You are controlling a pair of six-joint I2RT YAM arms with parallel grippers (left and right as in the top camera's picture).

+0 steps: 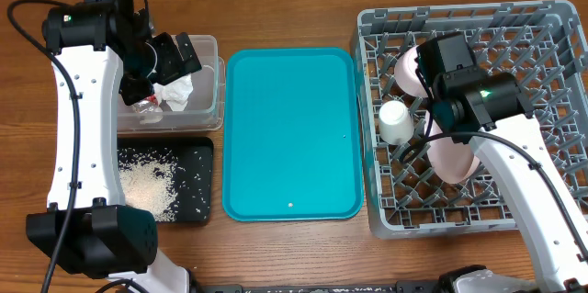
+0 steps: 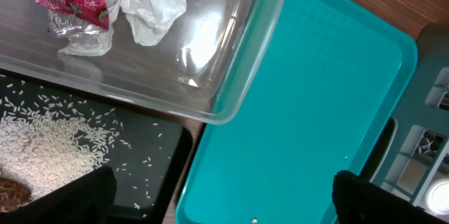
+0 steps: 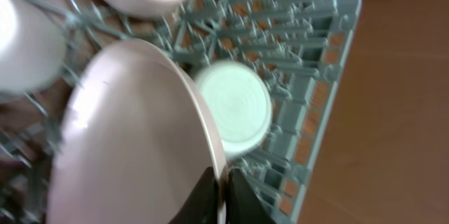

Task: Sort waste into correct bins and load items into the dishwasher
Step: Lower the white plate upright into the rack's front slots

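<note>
Wooden tabletop (image 1: 276, 8), grey rack (image 1: 551, 17) at frame right: right claw (image 3: 221, 182) pinched the rim of a glossy pale-pink bowl (image 3: 133, 140); left claw (image 2: 224, 199) gaped wide.

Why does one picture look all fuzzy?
Right wrist view: blurry all over, the pink bowl and white cup smeared. Left wrist view: sharp, with shiny glare on the clear bin. Overhead view: sharp and evenly lit.
</note>
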